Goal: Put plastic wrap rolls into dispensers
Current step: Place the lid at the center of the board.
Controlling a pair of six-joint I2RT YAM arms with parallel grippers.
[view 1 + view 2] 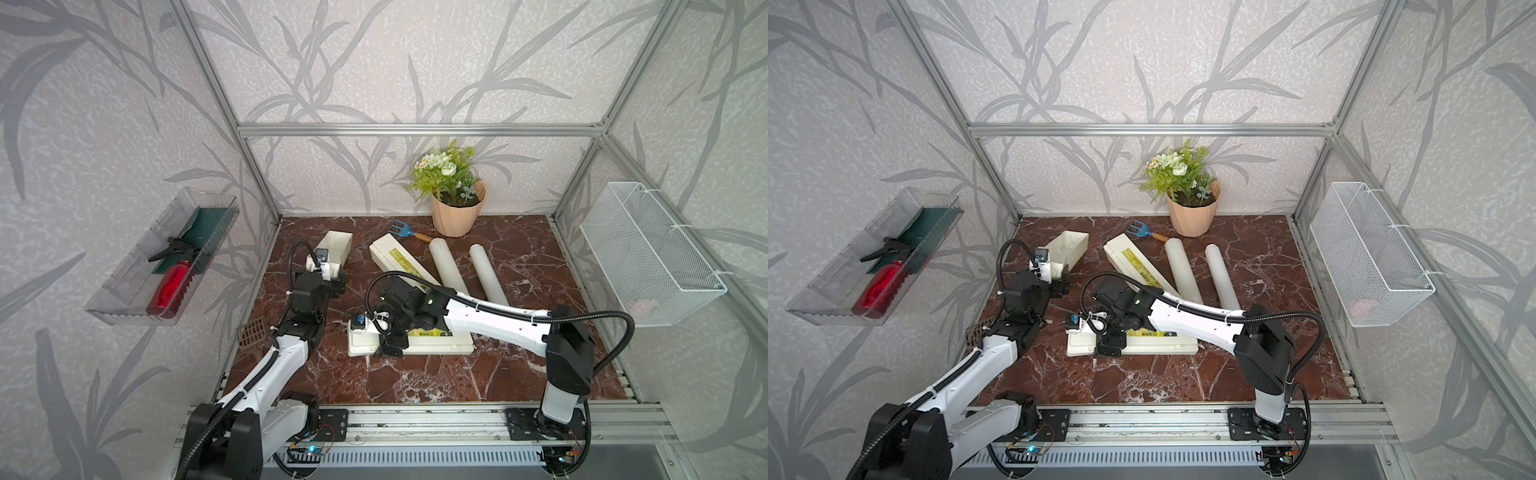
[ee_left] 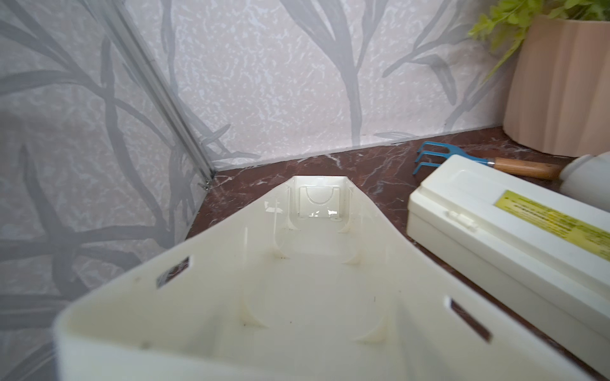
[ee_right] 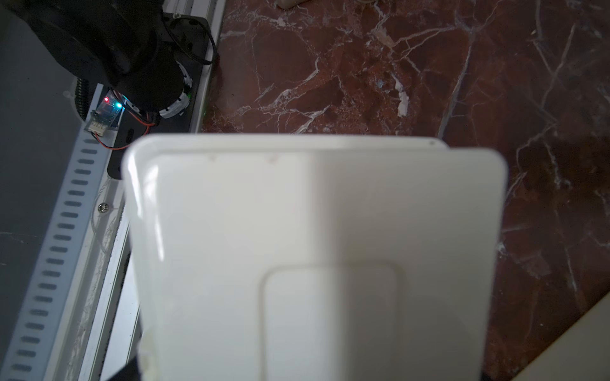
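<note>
A red-brown marble tabletop (image 1: 415,382) fills a cell walled in grey leaf-print paper. An open dispenser (image 1: 337,245) is held up off the table at far left, hollow side up and empty. The left gripper (image 1: 332,277) is at its near end. The wrist view shows mostly the trough, which the wide-set jaws pinch.

A closed dispenser (image 1: 399,259) lies diagonally mid-table. The left roll (image 1: 446,266) lies just beside it on the right, and the right roll (image 1: 488,274) lies a little further right; both are untouched.

The near dispenser (image 1: 440,343) is set crosswise, label up. The right gripper (image 1: 388,347) straddles its left end with jaws wide. Whether they clamp it cannot be told.

The step looks like readying the boxes before loading. It would go best with the open trough settled flat and steady, and the near box lifted evenly so it does not twist. Each roll should then come in parallel to its trough, with the tube ends dropping into the end cradle (image 2: 318,201).
</note>
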